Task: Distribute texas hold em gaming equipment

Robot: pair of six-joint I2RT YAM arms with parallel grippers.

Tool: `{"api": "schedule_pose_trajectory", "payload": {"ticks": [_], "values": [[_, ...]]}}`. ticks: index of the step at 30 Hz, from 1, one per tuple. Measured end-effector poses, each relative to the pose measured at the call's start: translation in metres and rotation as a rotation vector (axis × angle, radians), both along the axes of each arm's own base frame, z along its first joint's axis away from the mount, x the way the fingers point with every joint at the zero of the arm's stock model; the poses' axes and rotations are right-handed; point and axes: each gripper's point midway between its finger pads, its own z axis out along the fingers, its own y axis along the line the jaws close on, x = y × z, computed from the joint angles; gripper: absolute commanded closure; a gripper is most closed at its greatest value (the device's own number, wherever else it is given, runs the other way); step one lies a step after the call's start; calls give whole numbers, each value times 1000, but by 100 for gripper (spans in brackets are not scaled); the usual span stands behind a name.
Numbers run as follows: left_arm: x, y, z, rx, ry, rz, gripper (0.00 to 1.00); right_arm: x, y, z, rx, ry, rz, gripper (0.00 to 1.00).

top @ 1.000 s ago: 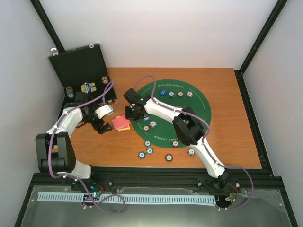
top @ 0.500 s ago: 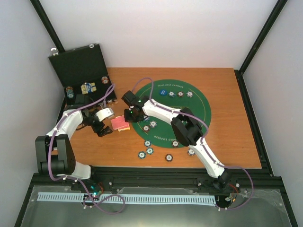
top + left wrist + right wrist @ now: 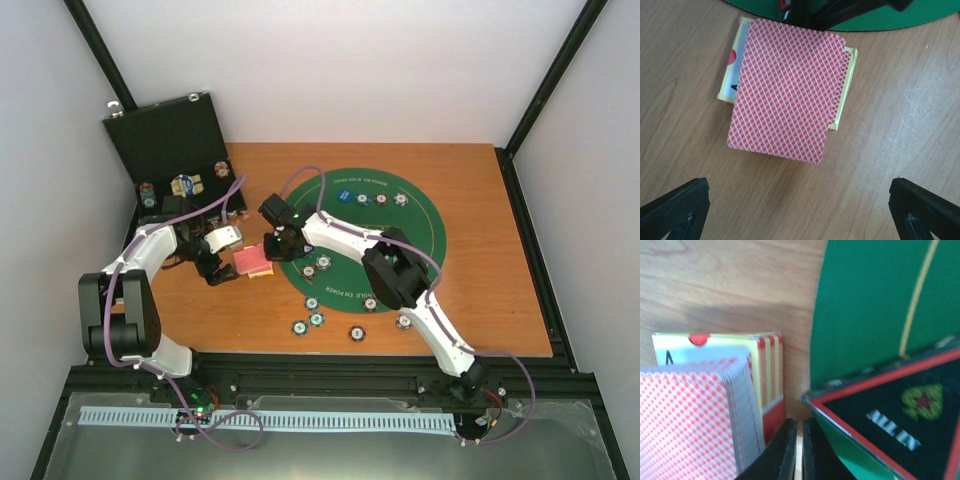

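Observation:
A stack of red-backed playing cards (image 3: 785, 90) lies on a yellow card box (image 3: 850, 82) on the wood, just left of the green mat (image 3: 420, 235). My left gripper (image 3: 800, 215) is open above the bare table just short of the cards, one finger out to each side. In the top view the left gripper (image 3: 215, 270) is left of the cards (image 3: 252, 260). My right gripper (image 3: 799, 452) is shut and empty, low at the mat's edge between the card box (image 3: 767, 370) and a black red-edged triangle marker (image 3: 900, 420). Striped poker chips (image 3: 316, 319) lie scattered on the mat and table.
An open black case (image 3: 165, 140) stands at the back left with more chips (image 3: 183, 185) in its tray. A blue button (image 3: 343, 195) and three chips (image 3: 381, 198) sit in a row at the mat's far side. The table's front edge runs just below the nearest chips (image 3: 356, 333).
The left arm has barely moved. The right gripper has shifted a little toward the cards. The cards have barely moved.

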Motion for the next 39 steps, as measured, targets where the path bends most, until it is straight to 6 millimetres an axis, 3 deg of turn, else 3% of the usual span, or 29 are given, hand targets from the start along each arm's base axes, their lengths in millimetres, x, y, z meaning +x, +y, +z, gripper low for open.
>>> {"api": "schedule_pose_trajectory", "payload": {"ticks": [2, 4, 7, 13, 15, 25, 39], "values": [[4, -3, 1, 2, -4, -22, 0, -3, -7, 2, 10, 1, 2, 69], [8, -8, 0, 8, -5, -47, 0, -6, -18, 9, 12, 4, -5, 42], [16, -18, -3, 20, 2, -94, 0, -4, -42, 28, 21, 3, -32, 29], [29, -23, -7, 53, 17, -139, 0, 7, -60, 79, 101, -70, -60, 26], [31, -22, -7, 66, 16, -147, 0, 5, -61, 88, 125, -82, -55, 26], [26, -14, -20, 127, 64, -194, 0, -13, -68, 64, 121, -30, -40, 23], [24, -20, -26, 134, 84, -222, 0, -13, -65, 64, 145, -32, -32, 23]]}}
